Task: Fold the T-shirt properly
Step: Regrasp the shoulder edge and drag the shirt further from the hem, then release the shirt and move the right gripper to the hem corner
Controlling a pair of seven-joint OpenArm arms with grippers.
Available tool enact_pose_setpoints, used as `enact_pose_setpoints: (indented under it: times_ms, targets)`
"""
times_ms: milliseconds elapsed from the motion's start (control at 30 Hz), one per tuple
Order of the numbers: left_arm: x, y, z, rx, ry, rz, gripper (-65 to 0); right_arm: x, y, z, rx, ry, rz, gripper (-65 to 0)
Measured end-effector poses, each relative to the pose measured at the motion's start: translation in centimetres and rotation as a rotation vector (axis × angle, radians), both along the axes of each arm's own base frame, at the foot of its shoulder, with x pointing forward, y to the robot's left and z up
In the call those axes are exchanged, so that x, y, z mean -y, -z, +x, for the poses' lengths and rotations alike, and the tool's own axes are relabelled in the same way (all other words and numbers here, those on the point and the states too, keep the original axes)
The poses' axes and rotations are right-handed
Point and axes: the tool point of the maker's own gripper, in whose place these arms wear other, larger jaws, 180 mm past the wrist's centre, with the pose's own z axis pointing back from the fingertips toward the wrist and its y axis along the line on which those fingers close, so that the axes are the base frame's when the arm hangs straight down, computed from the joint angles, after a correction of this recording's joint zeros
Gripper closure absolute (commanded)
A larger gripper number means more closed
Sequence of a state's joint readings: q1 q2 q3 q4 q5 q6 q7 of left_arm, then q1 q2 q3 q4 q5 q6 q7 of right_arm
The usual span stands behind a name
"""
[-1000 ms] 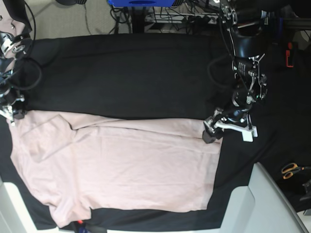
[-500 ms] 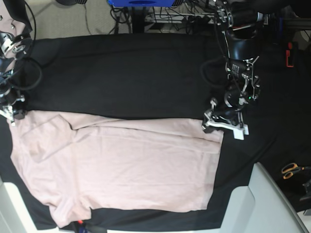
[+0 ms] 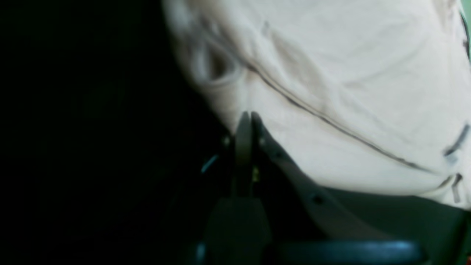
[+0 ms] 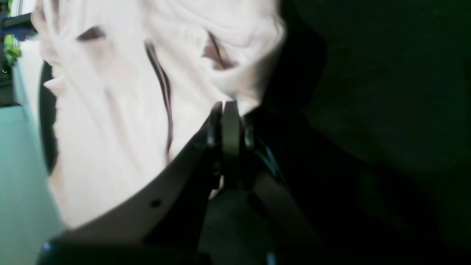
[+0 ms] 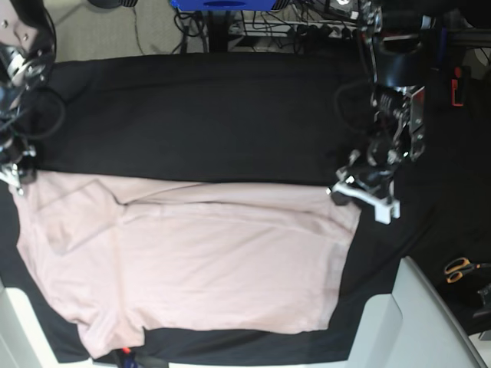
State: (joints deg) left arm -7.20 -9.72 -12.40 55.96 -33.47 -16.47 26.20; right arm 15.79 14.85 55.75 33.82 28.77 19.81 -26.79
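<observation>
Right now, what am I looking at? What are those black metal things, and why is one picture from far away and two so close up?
You are looking at a robot with two arms. One picture comes from a camera high above. The two close ones come from small cameras on the robot's wrists, just behind each pincer.

On the table lies a big black cloth, and on top of it a pale pink T-shirt, lying flat with its far long side already folded over.

The left pincer sits on the right side of the top picture. It is shut, pinching a corner of the T-shirt at its bottom hem; its wrist camera shows this up close.

The right pincer is at the other end of the shirt. It is shut on the shirt's edge too.

Orange-handled scissors lie off to the side.
</observation>
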Motion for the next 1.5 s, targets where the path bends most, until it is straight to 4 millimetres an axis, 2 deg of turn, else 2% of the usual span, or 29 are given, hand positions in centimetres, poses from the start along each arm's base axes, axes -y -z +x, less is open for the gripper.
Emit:
enact_pose_setpoints:
  times_ms: [67,267,500,667,867,1067,1267,1367,1500]
  targets:
    - [-0.7,0.1,-0.7,-0.013,0.0,0.025,0.0,0.3,-0.1,-0.8,-0.023,-0.007,-0.014,-0.2]
    - [-2.0,0.1,-2.5,-0.029,-0.031,0.068,0.0,-0.1,-2.0,-1.2,-0.008,-0.054,-0.076,-0.2]
    - [-1.5,-0.8,-5.4,-0.008,0.002,0.1,0.0,0.5,-2.9,-2.3,-0.043,-0.033,-0.099,-0.2]
    - [-2.0,-0.7,-8.7,-0.04,-0.023,0.133,0.0,-0.1,-2.0,-4.8,-0.108,-0.066,-0.075,-0.2]
    - [-1.5,-1.4,-11.0,-0.036,-0.003,0.144,0.0,0.1,-2.5,-7.9,-0.131,-0.032,-0.078,-0.2]
    - [-1.3,-1.3,-14.1,-0.071,0.015,0.155,0.0,-0.1,-2.9,-10.7,-0.17,-0.039,-0.117,-0.2]
    - [-4.5,-1.9,-17.1,-0.097,-0.068,0.189,0.0,-1.0,-1.6,-13.3,-0.24,-0.073,-0.081,-0.2]
    - [-5.4,-2.0,-18.2,-0.112,-0.089,0.201,0.0,-1.4,-1.1,-14.3,-0.256,-0.076,-0.075,-0.2]
    - [-5.6,-1.9,-18.6,-0.121,-0.087,0.207,0.0,-2.2,-0.3,-15.9,-0.284,-0.074,-0.059,0.0]
